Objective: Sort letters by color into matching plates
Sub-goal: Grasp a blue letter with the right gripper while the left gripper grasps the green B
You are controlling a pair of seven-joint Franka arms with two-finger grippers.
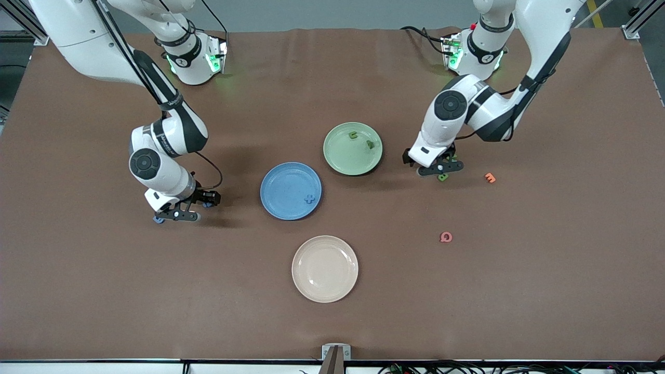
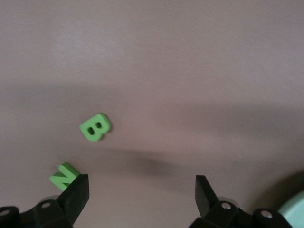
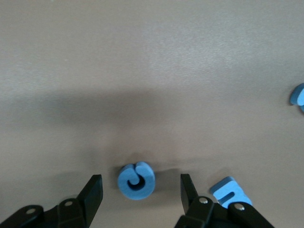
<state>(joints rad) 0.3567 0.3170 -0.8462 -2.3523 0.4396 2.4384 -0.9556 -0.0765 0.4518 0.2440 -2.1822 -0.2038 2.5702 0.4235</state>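
A blue letter (image 3: 298,96) is cut off by the right wrist view's edge.

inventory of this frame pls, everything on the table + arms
blue plate: 1, mid-table, holds a blue letter
green plate: 1, pale, beside the blue plate, holds 2 green letters
cream plate: 1, nearest the front camera
blue round letter: 1, between the right gripper's fingers
other blue letters: 2, beside it
green B, green N: under the left gripper
orange letter, pink letter: left arm's end
right gripper: open
left gripper: open
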